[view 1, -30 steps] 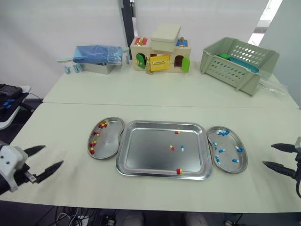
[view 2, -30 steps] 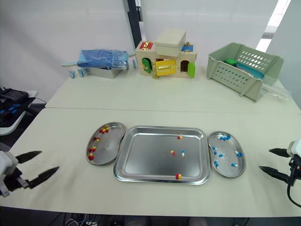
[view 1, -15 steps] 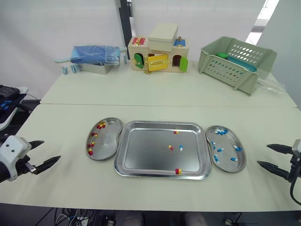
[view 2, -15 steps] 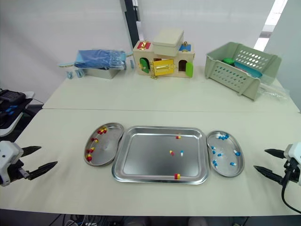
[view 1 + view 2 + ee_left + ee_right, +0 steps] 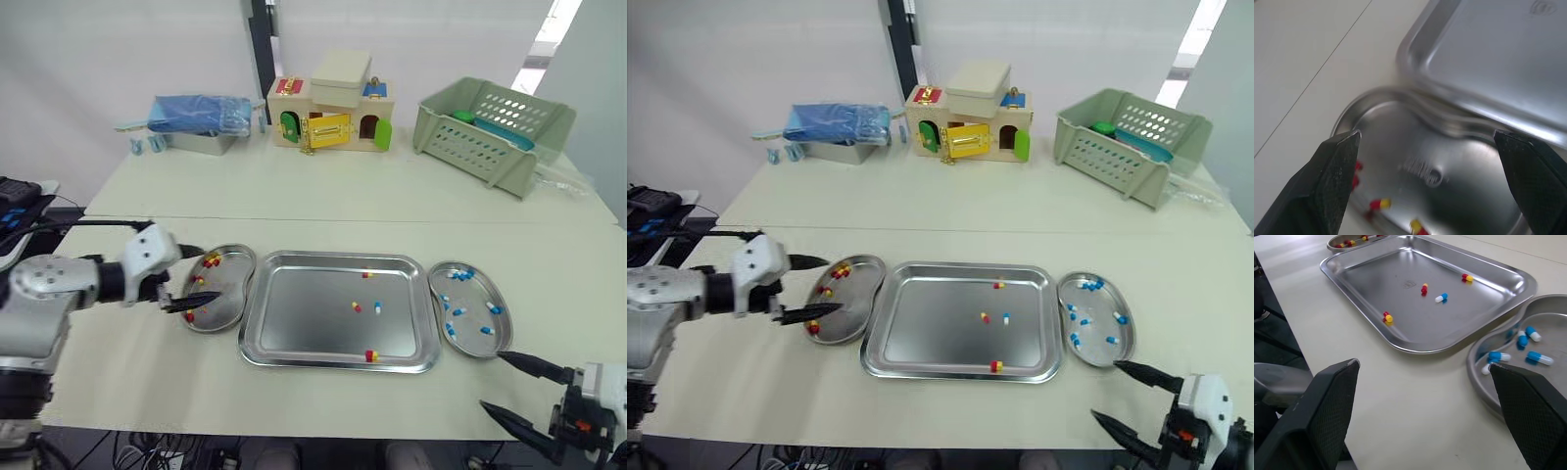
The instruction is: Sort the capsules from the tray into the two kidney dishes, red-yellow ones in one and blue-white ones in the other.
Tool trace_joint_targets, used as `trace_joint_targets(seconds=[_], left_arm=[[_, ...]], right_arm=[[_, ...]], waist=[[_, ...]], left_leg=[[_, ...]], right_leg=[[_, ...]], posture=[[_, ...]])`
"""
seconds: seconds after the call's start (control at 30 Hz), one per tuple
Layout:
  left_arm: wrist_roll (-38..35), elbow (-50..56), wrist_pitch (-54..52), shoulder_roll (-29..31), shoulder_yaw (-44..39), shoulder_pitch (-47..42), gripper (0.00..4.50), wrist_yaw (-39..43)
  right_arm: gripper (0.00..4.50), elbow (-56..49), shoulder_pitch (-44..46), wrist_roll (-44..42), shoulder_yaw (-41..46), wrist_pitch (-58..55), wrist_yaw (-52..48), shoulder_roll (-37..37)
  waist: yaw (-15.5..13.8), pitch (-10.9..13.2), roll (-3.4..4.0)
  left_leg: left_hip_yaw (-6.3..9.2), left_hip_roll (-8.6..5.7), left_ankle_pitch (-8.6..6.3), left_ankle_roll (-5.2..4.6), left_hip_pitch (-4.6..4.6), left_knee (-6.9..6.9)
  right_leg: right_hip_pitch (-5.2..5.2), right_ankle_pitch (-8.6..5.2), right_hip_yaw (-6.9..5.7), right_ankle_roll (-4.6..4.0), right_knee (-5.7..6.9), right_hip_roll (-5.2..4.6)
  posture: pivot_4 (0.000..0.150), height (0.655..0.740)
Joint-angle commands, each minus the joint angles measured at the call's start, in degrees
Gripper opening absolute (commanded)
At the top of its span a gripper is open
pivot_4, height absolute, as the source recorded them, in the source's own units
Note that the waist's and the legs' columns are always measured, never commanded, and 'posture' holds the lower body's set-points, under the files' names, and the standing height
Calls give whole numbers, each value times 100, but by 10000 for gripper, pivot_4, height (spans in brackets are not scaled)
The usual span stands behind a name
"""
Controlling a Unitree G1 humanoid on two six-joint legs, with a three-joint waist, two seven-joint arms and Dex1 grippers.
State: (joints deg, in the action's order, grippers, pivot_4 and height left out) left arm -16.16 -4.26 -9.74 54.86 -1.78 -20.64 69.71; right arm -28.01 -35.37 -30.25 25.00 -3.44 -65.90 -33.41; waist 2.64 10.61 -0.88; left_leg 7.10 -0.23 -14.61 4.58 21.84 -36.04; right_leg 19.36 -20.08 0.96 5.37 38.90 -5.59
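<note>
Left gripper [image 5: 208,277] hovers spread and empty over the red-yellow kidney dish [image 5: 233,281]; right gripper [image 5: 491,380] likewise spread, empty

The left arm [image 5: 59,284] is stretching in from the left of the tray [image 5: 338,257]. The left gripper [image 5: 209,274] is hanging just off the tray's left edge, both black fingers spread wide. The right gripper [image 5: 491,380] is sitting low off the tray's near right corner, fingers likewise parted and pointing towards it.

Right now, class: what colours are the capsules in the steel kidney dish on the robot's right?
Blue-and-white capsules, clearest in the right wrist view.
</note>
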Motion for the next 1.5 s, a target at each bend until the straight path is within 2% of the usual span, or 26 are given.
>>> trace_joint_targets(seconds=[0.03,0.27,0.57,0.73,1.17,1.27,1.5], left_arm=[[122,327,-41,-241,453,-370,45000,158],[654,158,308,-1162,1565,-1196,45000,401],[1329,-1133,799,-2441,2478,-2273,45000,571],[1574,-1643,1087,-2869,2738,-2449,45000,640],[1920,-2358,1240,-3381,2892,-2690,45000,754],[1983,-2414,1242,-3416,2905,-2721,39432,782],[2212,-2578,924,-3495,3003,-2879,16794,802]], right_arm=[[44672,-296,36,88,-186,218,224,98],[44672,-805,25,208,-574,125,790,218],[44672,-854,-350,376,-938,337,1032,309],[44672,-855,-334,362,-984,363,1174,369],[44672,-675,-652,656,-1357,906,1328,588],[45000,-683,-699,672,-1384,939,1373,564],[45000,-756,-768,665,-1373,920,1436,508]], waist=[[7,0,0],[-33,0,-1],[-62,1,-4],[-49,1,-4],[-60,1,-4],[-64,1,-4],[-67,0,-4]], left_leg=[[2,1,0,0,0,-1],[4,-1,0,0,4,-7],[6,-4,0,0,6,-13],[9,-4,1,0,5,-12],[10,-5,1,0,5,-13],[11,-5,1,0,6,-13],[11,-5,1,0,5,-14]], right_leg=[[0,0,-1,0,1,2],[-2,0,-3,0,0,4],[-3,0,-4,0,-2,3],[-3,0,-5,0,-1,4],[-4,0,-6,0,-2,4],[-4,0,-6,0,-2,4],[-5,0,-7,0,-2,4]], posture=[[1500,7400],[1500,7400],[1500,7400],[1500,7400],[1500,7400],[1500,7400],[1500,7400]])
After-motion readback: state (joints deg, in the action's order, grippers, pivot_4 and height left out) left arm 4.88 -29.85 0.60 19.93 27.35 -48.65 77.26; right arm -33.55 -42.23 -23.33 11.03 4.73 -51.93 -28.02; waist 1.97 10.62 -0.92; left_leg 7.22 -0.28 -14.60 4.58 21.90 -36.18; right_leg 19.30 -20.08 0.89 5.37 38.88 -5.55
